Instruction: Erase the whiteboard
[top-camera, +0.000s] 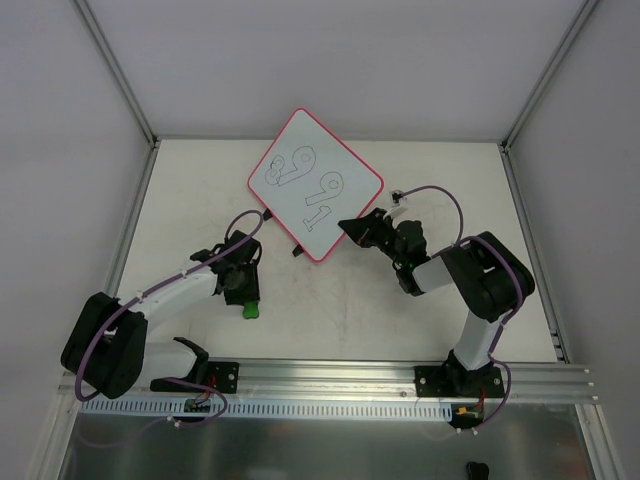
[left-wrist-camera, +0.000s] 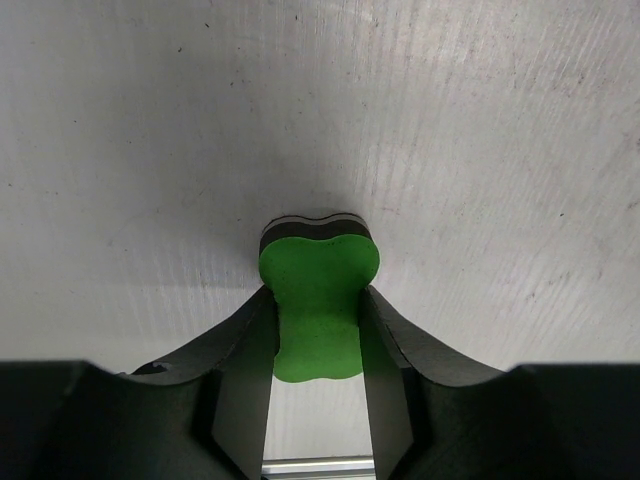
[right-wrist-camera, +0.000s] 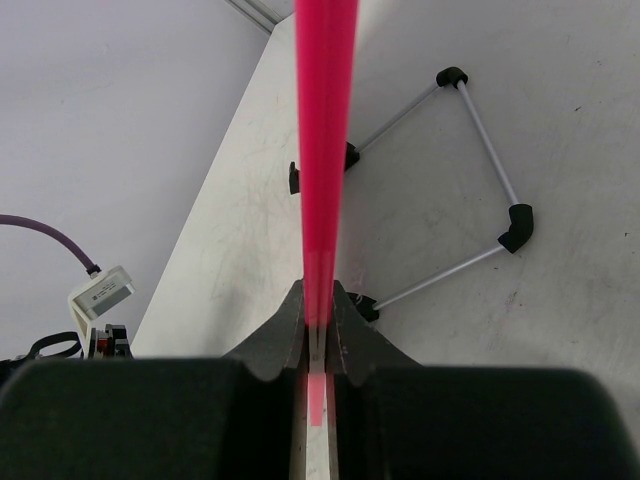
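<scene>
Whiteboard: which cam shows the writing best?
Top external: the whole whiteboard face shows, black digits readable. Right wrist sees only its red-pink rim edge-on, clamped in the right gripper. Left wrist shows none of it, just the green eraser.

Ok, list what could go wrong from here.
1. The right gripper pinches only the thin rim of the whiteboard; wiping pressure could make it slip or swing.
2. The left gripper squeezes the eraser at its narrow waist; it could pivot when pressed.
3. The digits sit close to the right gripper; the arms could collide.
</scene>
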